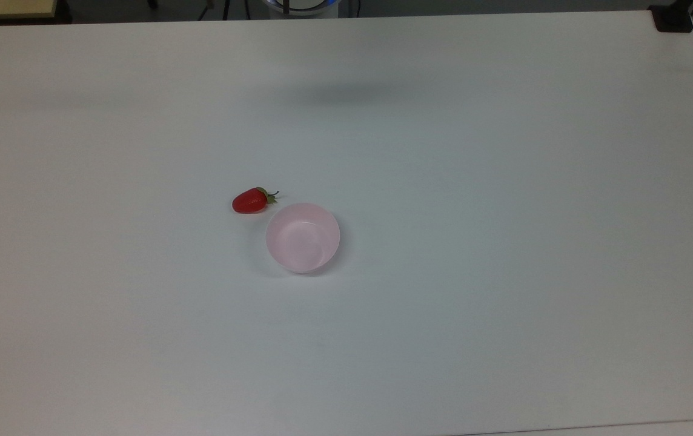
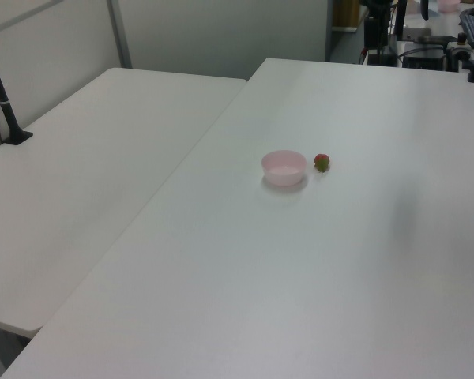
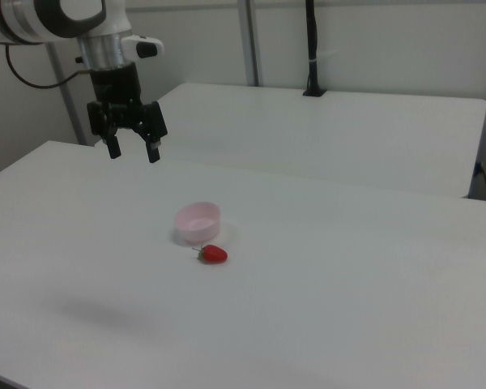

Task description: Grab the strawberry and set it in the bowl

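Strawberry (image 1: 253, 201) pick-and-place scene, one arm. Gripper (image 3: 134, 151) hangs in the air at the right view's upper left, fingers (image 3: 154, 151) spread wide with a clear gap between them, holding and touching nothing, well apart from both objects. One strawberry and one bowl (image 1: 302, 237) rest on the white table (image 1: 504, 242). The strawberry lies on its side, just beside the bowl's rim at the top view's upper left of it; whether they touch cannot be told. Its long axis runs roughly across the top view, red tip toward the top view's left, green cap and stem toward the top view's right. The pale pink bowl stands upright and holds nothing
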Controlling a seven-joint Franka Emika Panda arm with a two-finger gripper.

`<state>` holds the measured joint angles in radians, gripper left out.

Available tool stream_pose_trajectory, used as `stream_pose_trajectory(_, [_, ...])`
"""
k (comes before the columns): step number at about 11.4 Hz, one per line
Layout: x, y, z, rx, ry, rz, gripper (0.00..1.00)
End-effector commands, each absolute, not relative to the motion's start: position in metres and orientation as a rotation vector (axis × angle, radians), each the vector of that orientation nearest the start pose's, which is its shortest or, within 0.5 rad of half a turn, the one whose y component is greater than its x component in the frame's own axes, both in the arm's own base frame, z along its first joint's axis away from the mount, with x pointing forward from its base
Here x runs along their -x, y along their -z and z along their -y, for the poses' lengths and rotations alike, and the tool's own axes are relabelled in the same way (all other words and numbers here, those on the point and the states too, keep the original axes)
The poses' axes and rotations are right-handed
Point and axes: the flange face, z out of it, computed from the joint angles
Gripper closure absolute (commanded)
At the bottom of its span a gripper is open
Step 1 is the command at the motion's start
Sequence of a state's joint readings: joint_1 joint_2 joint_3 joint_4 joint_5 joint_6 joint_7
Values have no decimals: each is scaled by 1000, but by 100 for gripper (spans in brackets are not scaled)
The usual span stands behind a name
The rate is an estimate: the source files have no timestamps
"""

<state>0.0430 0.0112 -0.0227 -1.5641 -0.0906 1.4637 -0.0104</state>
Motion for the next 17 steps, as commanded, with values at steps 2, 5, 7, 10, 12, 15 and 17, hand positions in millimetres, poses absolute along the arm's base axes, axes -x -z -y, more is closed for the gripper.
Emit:
stream_pose_trajectory(2, [-543, -606, 5, 3244, -172, -2, 0])
stream_pose_trajectory(5, [-542, -606, 5, 3244, -180, 0, 0])
stream_pose_trajectory(7, [-542, -606, 5, 3242, -177, -2, 0])
stream_pose_trajectory(10, [-545, -602, 6, 3242, -180, -4, 0])
stream_pose_trajectory(12, [-548, -599, 8, 3243, -181, 5, 0])
stream_pose_trajectory(15, [-557, -595, 17, 3240, -132, 72, 0])
stream_pose_trajectory(17, [-558, -589, 31, 3224, -152, 247, 0])
